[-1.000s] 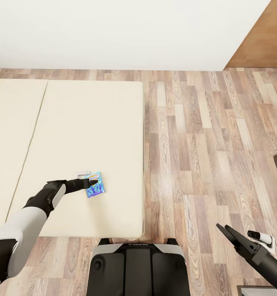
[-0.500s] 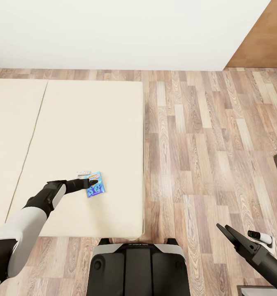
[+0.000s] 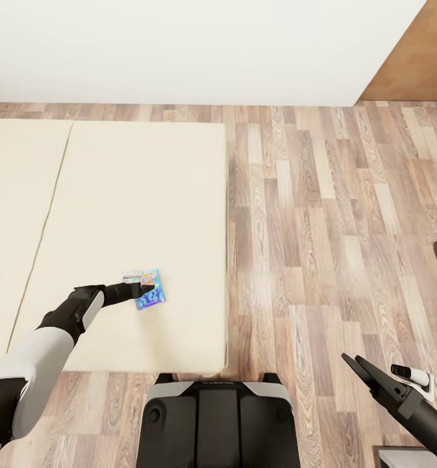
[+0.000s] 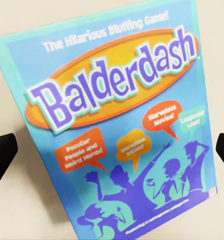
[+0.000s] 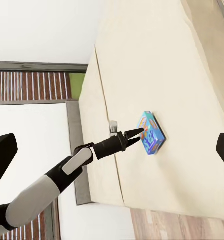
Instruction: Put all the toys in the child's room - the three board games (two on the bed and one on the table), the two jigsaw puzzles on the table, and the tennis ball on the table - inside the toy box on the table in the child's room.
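The blue Balderdash board game [image 3: 150, 296] lay flat on the cream bed [image 3: 127, 195], near its foot edge. The left gripper [image 3: 145, 286] hovered just above the box with its fingers spread apart, holding nothing. The box looked stiff, light and smooth-faced, so pinching across its side edges seemed the safest hold.

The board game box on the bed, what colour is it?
The Balderdash box is bright blue with an orange oval and purple lettering, clearest in the left wrist view.
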`<state>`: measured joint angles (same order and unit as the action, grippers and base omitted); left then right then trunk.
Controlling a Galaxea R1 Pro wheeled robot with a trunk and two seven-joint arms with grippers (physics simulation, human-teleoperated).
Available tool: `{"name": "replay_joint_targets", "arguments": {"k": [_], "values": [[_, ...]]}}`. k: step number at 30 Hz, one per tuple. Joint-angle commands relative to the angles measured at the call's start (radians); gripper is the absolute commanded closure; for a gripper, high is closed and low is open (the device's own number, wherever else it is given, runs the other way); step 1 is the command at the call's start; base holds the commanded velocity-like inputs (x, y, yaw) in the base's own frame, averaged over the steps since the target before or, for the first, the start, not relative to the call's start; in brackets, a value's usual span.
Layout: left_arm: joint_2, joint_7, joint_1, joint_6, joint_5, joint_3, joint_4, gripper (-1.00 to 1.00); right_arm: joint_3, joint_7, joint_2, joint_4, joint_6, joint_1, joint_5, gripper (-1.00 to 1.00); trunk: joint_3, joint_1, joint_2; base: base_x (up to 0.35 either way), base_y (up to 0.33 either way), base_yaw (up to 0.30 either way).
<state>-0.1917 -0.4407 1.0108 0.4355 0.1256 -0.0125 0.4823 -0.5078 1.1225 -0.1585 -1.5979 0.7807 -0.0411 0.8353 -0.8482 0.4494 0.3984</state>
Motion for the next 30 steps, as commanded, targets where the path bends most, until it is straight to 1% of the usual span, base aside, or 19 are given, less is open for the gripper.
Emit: {"name": "replay_joint_targets", "arguments": {"k": [1, 10, 20, 30], "values": [[0.000, -0.001, 0.000, 0.009, 0.010, -0.001, 0.001, -1.00, 0.000, -0.001, 0.000, -0.001, 0.006, 0.000, 0.005, -1.00, -0.003, 0.001, 0.002, 0.000, 0.000, 0.000], [-0.003, -0.001, 0.000, 0.006, 0.010, 0.000, 0.001, -1.00, 0.000, -0.001, 0.000, -0.001, 0.006, 0.000, 0.005, -1.00, -0.016, 0.001, 0.002, 0.000, 0.000, 0.000], [-0.002, -0.001, 0.000, 0.002, 0.012, -0.001, 0.001, -1.00, 0.000, -0.001, 0.000, -0.001, 0.006, 0.000, 0.004, -1.00, -0.019, 0.001, 0.002, 0.000, -0.001, 0.000], [-0.002, -0.002, 0.000, -0.001, 0.012, -0.001, 0.007, -1.00, 0.001, -0.004, 0.000, -0.001, 0.006, 0.000, 0.004, -1.00, -0.019, 0.001, 0.002, 0.000, -0.144, 0.000]]}}
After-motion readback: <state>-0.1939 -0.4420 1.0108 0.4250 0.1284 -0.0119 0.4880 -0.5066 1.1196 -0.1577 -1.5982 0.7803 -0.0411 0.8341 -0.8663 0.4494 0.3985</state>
